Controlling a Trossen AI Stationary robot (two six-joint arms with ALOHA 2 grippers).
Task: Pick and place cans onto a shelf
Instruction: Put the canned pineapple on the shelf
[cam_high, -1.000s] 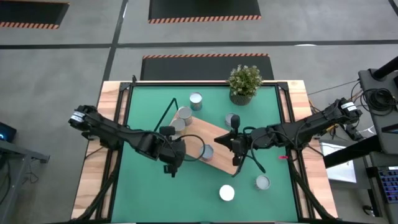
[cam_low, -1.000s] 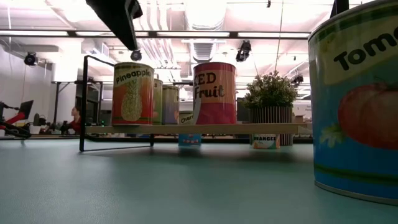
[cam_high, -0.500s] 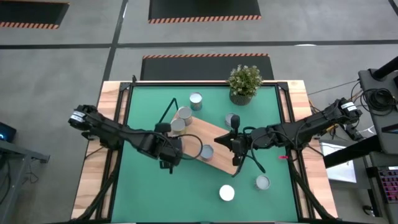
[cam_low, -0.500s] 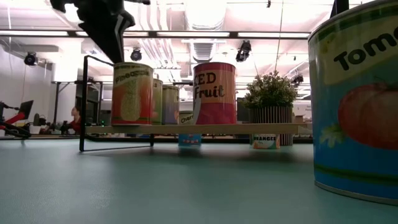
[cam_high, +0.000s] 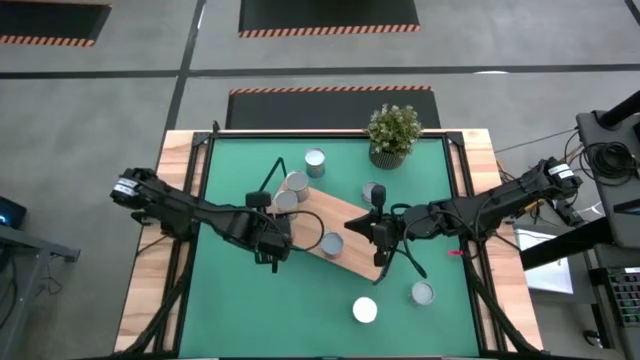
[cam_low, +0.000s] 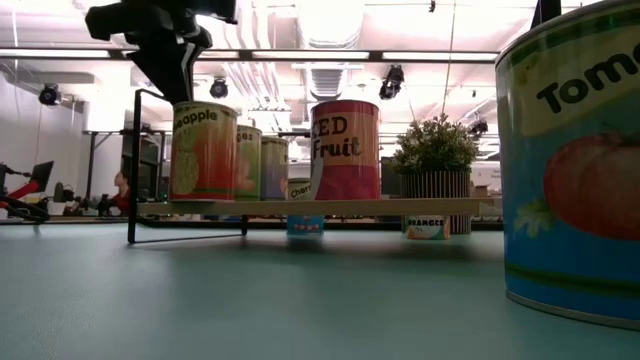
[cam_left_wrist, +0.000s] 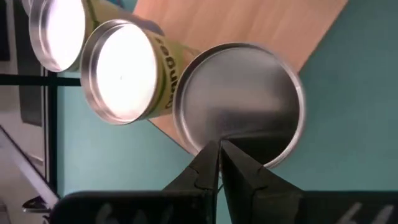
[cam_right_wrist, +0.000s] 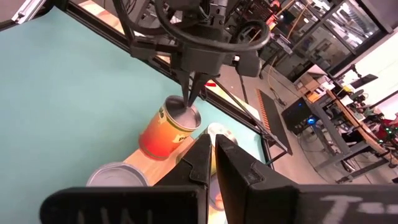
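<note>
The shelf (cam_high: 352, 222) is a light-wood board lying slantwise on the green mat. Cans stand on it: a pineapple can (cam_low: 204, 152) at its left end, two more (cam_low: 262, 162) behind that, and a red fruit can (cam_low: 345, 150). My left gripper (cam_left_wrist: 219, 148) is shut with its tips on the pineapple can's top (cam_right_wrist: 181, 113). My right gripper (cam_right_wrist: 211, 149) is shut and hovers above the shelf's right part (cam_high: 378, 232), touching nothing. Other cans stand on the mat (cam_high: 315, 160), (cam_high: 423, 292), (cam_high: 364, 310). My left gripper presses its shut fingertips (cam_right_wrist: 188, 96) down on the pineapple can's silver lid, just inside the rim (cam_left_wrist: 217, 134). The fingers come from above, slanting down from the table's left. The can stands on the shelf's left end, leaning slightly.
A potted plant (cam_high: 392, 133) stands at the far edge of the mat. A large tomato can (cam_low: 575, 170) is close to the low camera on the near side. Black wire loops (cam_low: 140, 160) rise at the shelf's ends. Bare mat lies at the near left.
My left gripper has moved about level toward the table's far left, tipping steeper, with its shut tips on the pineapple can. The can has slid toward the shelf's left end, turned about so its label faces differently, and now leans a little.
</note>
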